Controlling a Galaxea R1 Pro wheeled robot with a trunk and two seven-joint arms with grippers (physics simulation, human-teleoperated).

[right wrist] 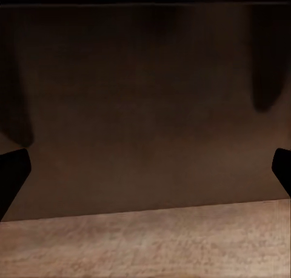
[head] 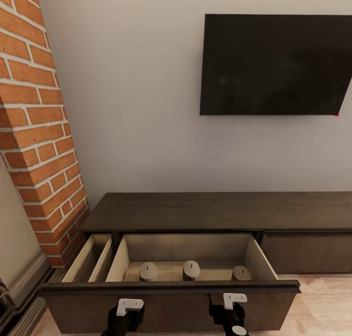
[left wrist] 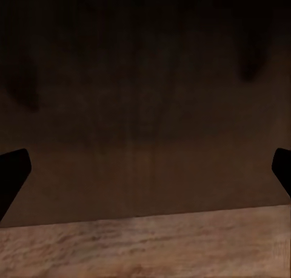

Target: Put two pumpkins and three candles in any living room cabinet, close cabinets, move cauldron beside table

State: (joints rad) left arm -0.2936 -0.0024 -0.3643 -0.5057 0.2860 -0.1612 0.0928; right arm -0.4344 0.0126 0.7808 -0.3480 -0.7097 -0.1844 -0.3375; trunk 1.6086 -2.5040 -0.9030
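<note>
The dark-brown cabinet (head: 215, 211) stands against the white wall with one wide drawer (head: 171, 288) pulled out. Three cream candles (head: 148, 271) (head: 191, 269) (head: 241, 273) stand upright in a row on its pale floor, close behind the drawer front. My left gripper (head: 128, 312) (left wrist: 145, 169) and right gripper (head: 231, 308) (right wrist: 145, 169) sit low in front of that drawer front, both open and empty, fingertips wide apart. Both wrist views look at the dark front panel and the wood floor beneath it. The pumpkins and the cauldron are out of view.
A red-brick fireplace column (head: 39, 131) rises at the left, close to the drawer's narrow left compartment (head: 90, 260). A black TV (head: 276, 65) hangs on the wall above. A shut drawer front (head: 308, 253) lies to the right, with light wood floor (head: 322, 302) before it.
</note>
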